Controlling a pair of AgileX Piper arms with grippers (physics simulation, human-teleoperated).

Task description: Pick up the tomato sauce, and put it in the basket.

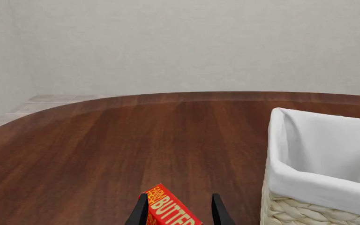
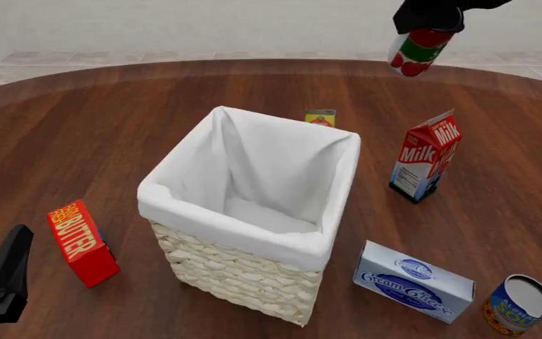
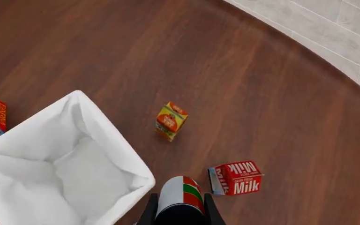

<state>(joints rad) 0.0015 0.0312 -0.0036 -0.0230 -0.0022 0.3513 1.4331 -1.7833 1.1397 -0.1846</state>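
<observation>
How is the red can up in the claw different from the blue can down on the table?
The tomato sauce hangs in the air, gripped by the right gripper; the soup can rests on the table, untouched. The tomato sauce has a red label with a green band; the soup can is blue and orange. The tomato sauce is far back; the soup can is nearest the camera. Both are small cylinders.

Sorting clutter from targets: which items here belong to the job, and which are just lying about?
Job: tomato sauce held in right pincer; basket.
Lying about: butter box, milk carton, cream cheese box, soup can, small yellow-red box.
</observation>
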